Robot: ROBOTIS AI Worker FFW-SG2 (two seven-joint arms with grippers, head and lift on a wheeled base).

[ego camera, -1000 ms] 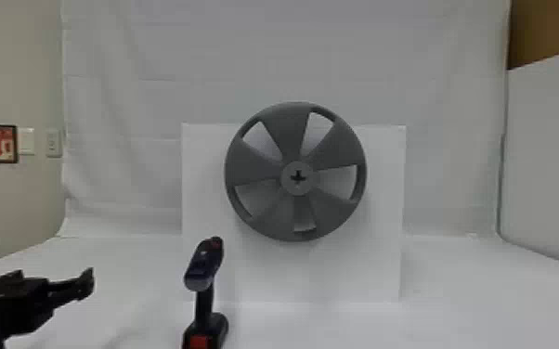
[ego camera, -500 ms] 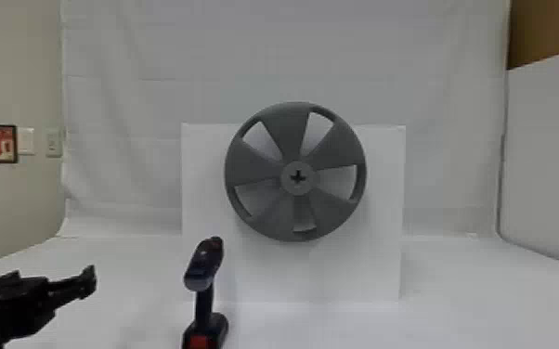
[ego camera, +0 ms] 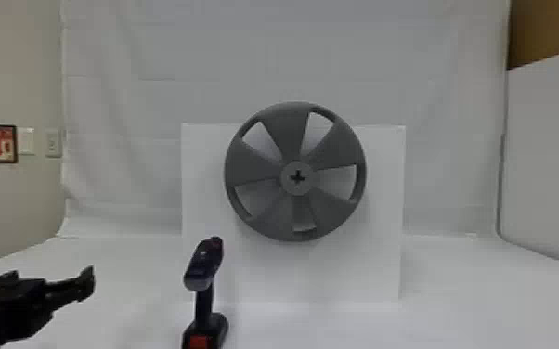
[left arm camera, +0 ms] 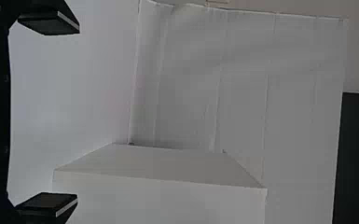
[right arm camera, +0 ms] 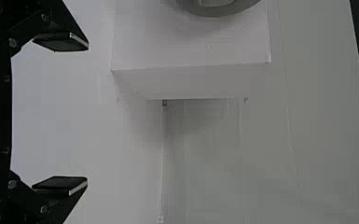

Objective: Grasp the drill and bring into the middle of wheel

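- Head view: dark blue and black pistol-shaped drill (ego camera: 205, 263) stood upright on its wide foot on the white worktop (ego camera: 459, 292), near the lower left of the white box stand (ego camera: 380, 274). Red patch on the foot.
- Head view: round grey five-spoke wheel (ego camera: 288, 132) sat on the front of that stand. Its middle, a hub with a cross-shaped slot (ego camera: 298, 177), was higher than the drill and to its right.
- Head view: black two-finger left gripper (ego camera: 89, 283) hung to the left of the drill, well apart from it, not touching.
- Head view, handling guess: rigid hard shell, fair weight, probably bottom-heavy from the foot. Not fragile, but smooth plastic could turn in flat fingers. Best hold was the slim upright handle, below the body and above the foot; a high pinch on the rounded body risked tipping or slip. Grasp came first, then lift and line up with the hub.
- Left wrist view: that gripper's fingers were wide apart, nothing between them. Side of the stand lay beyond. Looked ready to take the handle.
- Right wrist view: black two-finger right gripper (right arm camera: 86, 112) also had its fingers well spread, empty, with the stand and a bit of the wheel's rim beyond.
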